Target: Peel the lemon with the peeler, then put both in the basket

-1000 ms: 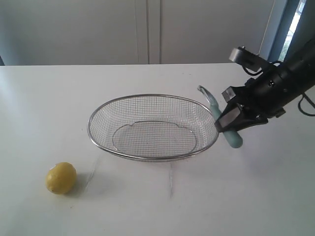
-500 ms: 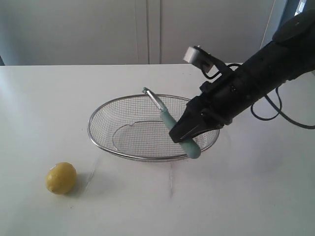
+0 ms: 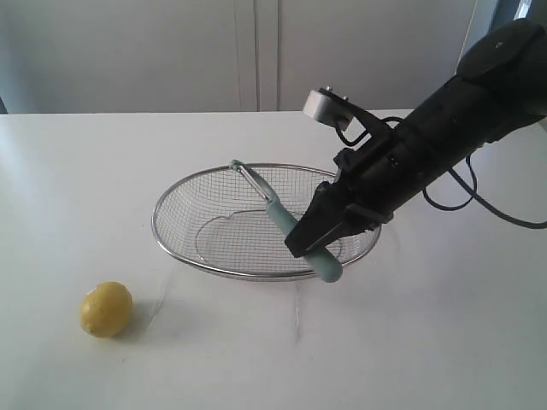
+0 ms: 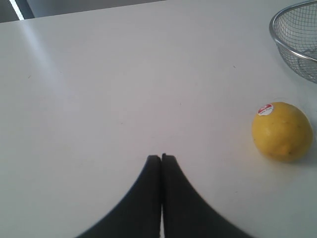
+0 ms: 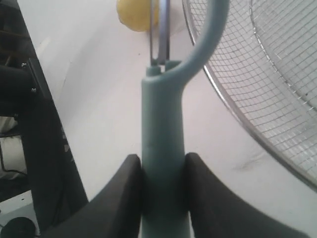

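The yellow lemon (image 3: 106, 309) lies on the white table at the front left, apart from the wire basket (image 3: 171, 201); it also shows in the left wrist view as a lemon (image 4: 282, 131) with a small sticker. My right gripper (image 3: 309, 237) hangs above the basket's right half, shut on the teal handle of the peeler (image 3: 272, 207), whose metal blade points up and to the left. In the right wrist view the peeler (image 5: 162, 124) sits clamped between both fingers (image 5: 126, 196). My left gripper (image 4: 161, 157) is shut and empty over bare table, left of the lemon.
White cabinet doors stand behind the table. A dark cable trails from the right arm (image 3: 479, 94). The basket (image 4: 297, 34) rim shows at the corner of the left wrist view. The basket holds nothing.
The right arm has swung left with the peeler, from beside the basket's right rim to over the basket's right half. The lemon and basket have not moved.
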`<state>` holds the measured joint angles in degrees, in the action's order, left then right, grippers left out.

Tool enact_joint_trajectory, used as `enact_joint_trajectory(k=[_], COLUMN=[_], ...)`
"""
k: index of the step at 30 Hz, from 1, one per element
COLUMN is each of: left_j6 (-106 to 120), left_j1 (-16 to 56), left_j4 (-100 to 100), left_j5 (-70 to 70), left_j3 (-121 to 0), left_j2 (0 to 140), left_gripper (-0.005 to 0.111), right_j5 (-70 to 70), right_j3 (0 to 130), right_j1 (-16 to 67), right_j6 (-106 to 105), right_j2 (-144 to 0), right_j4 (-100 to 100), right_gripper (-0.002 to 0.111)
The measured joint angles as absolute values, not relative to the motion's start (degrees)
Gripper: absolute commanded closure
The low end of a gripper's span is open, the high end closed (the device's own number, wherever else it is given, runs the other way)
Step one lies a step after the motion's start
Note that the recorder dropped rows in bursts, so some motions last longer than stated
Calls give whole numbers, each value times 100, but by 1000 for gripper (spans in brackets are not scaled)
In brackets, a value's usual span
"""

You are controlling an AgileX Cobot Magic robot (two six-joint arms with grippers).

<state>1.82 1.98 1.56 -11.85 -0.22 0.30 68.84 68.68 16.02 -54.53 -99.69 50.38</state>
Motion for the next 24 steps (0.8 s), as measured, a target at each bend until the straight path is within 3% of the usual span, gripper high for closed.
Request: enact_joint_trajectory(k=[8, 24], left_j6=[182, 182], left_j1=[198, 198], left_j4=[156, 156], left_j5=[-1185, -1185], left_j3=[-22, -22], left_j2=[30, 30], left_gripper=[107, 107], right_j5=[6002, 5764], right_j3=[6868, 6868], right_j1=[1602, 1602], right_j6=[-5454, -5454], right_j2=[-9969, -9969], right_j4=[5023, 5023], right_gripper=[108, 108])
